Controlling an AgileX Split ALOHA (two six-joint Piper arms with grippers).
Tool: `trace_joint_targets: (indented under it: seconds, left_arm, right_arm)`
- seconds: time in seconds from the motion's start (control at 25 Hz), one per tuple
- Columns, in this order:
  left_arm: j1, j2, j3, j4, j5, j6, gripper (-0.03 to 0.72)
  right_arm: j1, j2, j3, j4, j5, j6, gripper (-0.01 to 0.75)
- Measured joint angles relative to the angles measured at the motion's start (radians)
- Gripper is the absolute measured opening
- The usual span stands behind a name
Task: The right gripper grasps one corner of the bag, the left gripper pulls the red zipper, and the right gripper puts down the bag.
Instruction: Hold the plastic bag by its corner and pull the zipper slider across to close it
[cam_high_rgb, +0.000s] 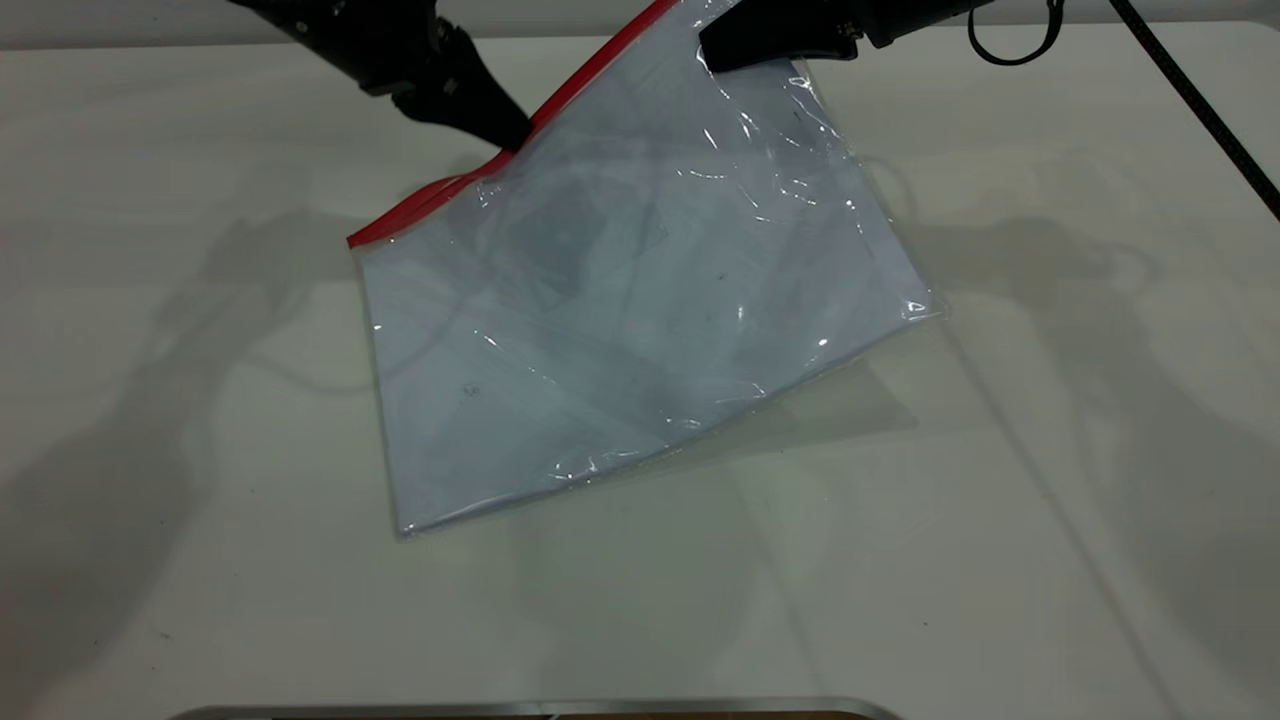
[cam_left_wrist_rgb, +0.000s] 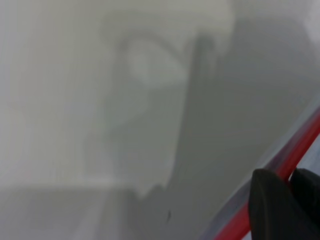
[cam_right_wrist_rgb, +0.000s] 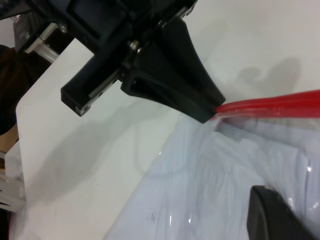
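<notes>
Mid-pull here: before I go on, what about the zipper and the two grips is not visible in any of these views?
- Pinched bit of zipper: covered by the left gripper where it meets the red zipper; the left wrist view is blurred.
- The corner of the bag held by the right gripper: cut off by the exterior view's top edge.
- Right gripper's fingers: one dark tip at the right wrist view's edge.

light was bright and even; soft multiple shadows fell on the table (cam_high_rgb: 1050, 450), glare flecked the bag (cam_high_rgb: 640, 300), left wrist view was blurred.
</notes>
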Motion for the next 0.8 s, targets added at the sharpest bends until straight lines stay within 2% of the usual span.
trace_joint_targets:
  seconds: [0.24,0.8]
  left_arm:
    - [0.026,0.022,0.0,0.153,0.001,-0.075,0.104]
    - [0.09,0.022,0.0,0.251,0.005,-0.13,0.123]
  right_arm:
    - [-0.003,-0.007,0.0,0.006,-0.003,-0.001,0.034]
    - [-0.003,-0.007,-0.001,0.01,-0.003,-0.003,0.034]
